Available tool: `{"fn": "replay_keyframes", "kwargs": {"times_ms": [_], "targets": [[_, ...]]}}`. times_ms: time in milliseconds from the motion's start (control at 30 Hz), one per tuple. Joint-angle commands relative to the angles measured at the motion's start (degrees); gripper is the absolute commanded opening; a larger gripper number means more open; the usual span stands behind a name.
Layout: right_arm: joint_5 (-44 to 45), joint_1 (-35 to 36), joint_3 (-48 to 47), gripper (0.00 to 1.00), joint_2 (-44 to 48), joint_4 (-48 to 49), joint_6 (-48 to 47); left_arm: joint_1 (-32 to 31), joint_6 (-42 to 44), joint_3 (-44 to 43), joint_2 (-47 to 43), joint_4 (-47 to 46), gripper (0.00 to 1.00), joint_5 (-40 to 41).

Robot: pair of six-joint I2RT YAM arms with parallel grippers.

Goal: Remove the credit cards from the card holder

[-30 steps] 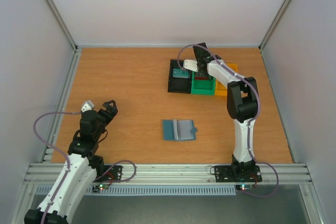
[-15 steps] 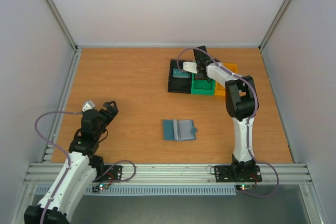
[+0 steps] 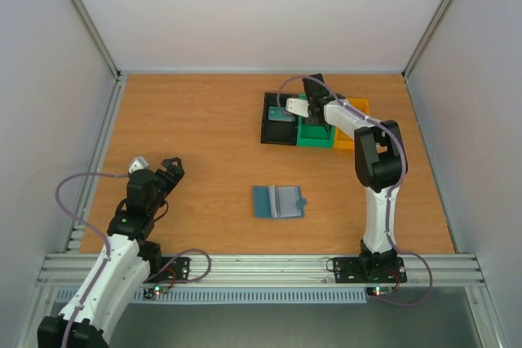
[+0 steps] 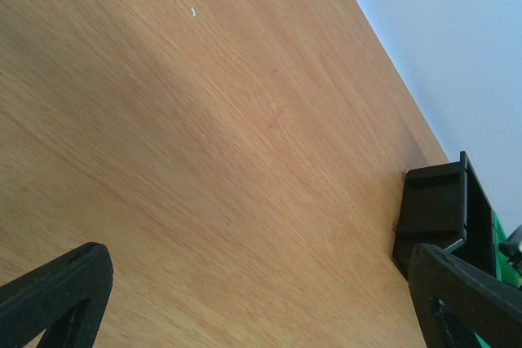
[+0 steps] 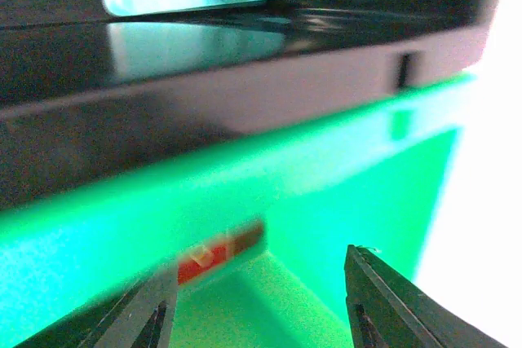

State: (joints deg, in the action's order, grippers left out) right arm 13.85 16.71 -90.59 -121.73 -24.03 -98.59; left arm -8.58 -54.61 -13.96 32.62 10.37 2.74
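My right gripper (image 5: pixel 257 279) hangs in the green bin (image 5: pixel 359 177), fingers apart on nothing; 1 red credit card (image 5: pixel 218 252), blurred, seems to lie just beyond. The card holder (image 3: pixel 278 201) lies open mid-table. My left gripper (image 3: pixel 167 167) gapes wide.

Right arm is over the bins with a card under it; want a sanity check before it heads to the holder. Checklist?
1. Right end effector open above green bin: ok.
2. Red card inside green bin: ok.
3. Card free of the fingers: cannot tell, it is blurred beside one.
4. Holder open on table, nothing on it: ok.
5. Cards left in holder: cannot tell.
6. Left end effector open, apart from holder: ok.
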Motion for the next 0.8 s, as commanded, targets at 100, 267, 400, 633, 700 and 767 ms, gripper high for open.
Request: {"fn": "replay_keyframes", "kwargs": {"times_ms": [100,267,400,633,700,767], "targets": [[-2.1,0.2,-1.3,0.64,11.2,0.1,12.3,0.3,0.7,0.9,0.1,-4.8,0.99,-1.6],[-2.1,1.1,0.2,0.68,22.2,-1.7,32.8,-0.6,3.9,0.4,2.1,-10.9,0.99,-8.0],[-14.1,1.6,4.5,0.65,30.8,-12.7,59.2,-6.0,18.4,-1.7,4.0,-20.0,0.99,-23.3],[-29.7,4.8,26.3,0.51,40.7,-15.1,83.9,-18.6,22.9,-10.5,23.3,-7.8,0.99,-35.9],[-29.7,7.6,31.0,0.51,41.2,-15.4,85.3,-20.4,23.4,-13.4,29.8,-4.6,0.99,-37.3],[-28.4,9.5,34.6,0.52,41.3,-15.3,86.2,-23.2,25.6,-16.6,35.3,-3.9,1.0,-40.7]]}}
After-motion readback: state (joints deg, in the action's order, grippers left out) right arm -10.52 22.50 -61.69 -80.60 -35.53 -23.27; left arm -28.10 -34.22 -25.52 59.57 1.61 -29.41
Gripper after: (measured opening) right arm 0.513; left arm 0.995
